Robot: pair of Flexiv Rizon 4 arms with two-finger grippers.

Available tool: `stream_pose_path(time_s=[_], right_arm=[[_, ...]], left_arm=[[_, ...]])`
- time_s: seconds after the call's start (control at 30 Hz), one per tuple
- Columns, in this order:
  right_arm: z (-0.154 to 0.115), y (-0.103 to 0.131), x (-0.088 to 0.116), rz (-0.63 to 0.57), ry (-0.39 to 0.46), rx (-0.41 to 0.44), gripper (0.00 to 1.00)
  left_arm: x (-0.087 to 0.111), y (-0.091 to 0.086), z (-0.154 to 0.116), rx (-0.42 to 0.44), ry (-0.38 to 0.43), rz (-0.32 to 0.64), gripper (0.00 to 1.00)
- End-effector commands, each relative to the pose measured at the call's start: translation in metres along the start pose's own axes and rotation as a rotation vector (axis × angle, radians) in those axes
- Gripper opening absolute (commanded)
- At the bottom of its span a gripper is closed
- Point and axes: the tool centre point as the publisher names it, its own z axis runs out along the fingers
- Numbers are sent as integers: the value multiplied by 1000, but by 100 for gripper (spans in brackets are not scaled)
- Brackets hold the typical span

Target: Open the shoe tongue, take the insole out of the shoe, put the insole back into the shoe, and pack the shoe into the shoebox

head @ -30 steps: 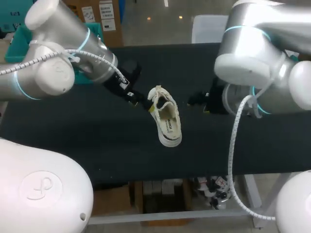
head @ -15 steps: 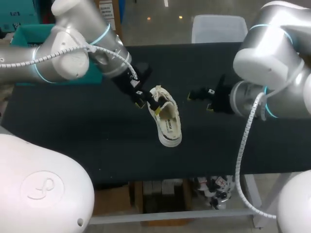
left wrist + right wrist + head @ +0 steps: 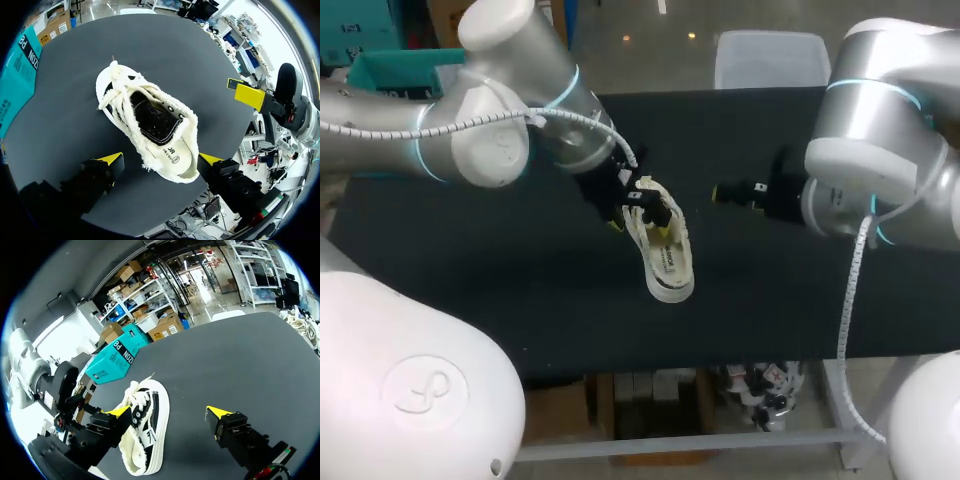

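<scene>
A cream low-top shoe (image 3: 660, 245) lies on the black table, its toe pointing away and its tongue and laces (image 3: 117, 97) loose. A light insole (image 3: 176, 156) shows inside at the heel. My left gripper (image 3: 632, 213) hangs open over the shoe, and in the left wrist view (image 3: 161, 159) its yellow tips stand either side of the heel. My right gripper (image 3: 728, 191) is open to the right of the shoe and apart from it; in the right wrist view (image 3: 167, 412) the shoe (image 3: 145, 432) lies by one finger. A teal shoebox (image 3: 116, 360) stands at the far left.
The black tabletop (image 3: 520, 300) spreads wide around the shoe, with its front edge below it in the head view. The teal box (image 3: 380, 68) sits behind my left arm at the table's left end.
My left arm has swung right and now has its gripper over the shoe's laces. My right gripper has opened wider and drawn slightly away from the shoe. The shoe has not moved.
</scene>
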Motion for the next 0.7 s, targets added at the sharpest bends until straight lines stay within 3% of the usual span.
stream_pose_path(time_s=[0.03, 0.2, 0.3, 0.7], right_arm=[[0, 15, -12, 44, 371, 802, 100], [5, 25, -17, 105, 292, 897, 100], [7, 26, -18, 71, 262, 952, 100], [10, 37, -31, 106, 258, 1104, 100]], left_arm=[[6, 9, 1, 16, -59, -8, 100], [2, 9, 6, 3, -61, -31, 100], [-2, 7, 10, -3, -71, -48, 100], [-12, 0, 26, -29, -83, -91, 100]])
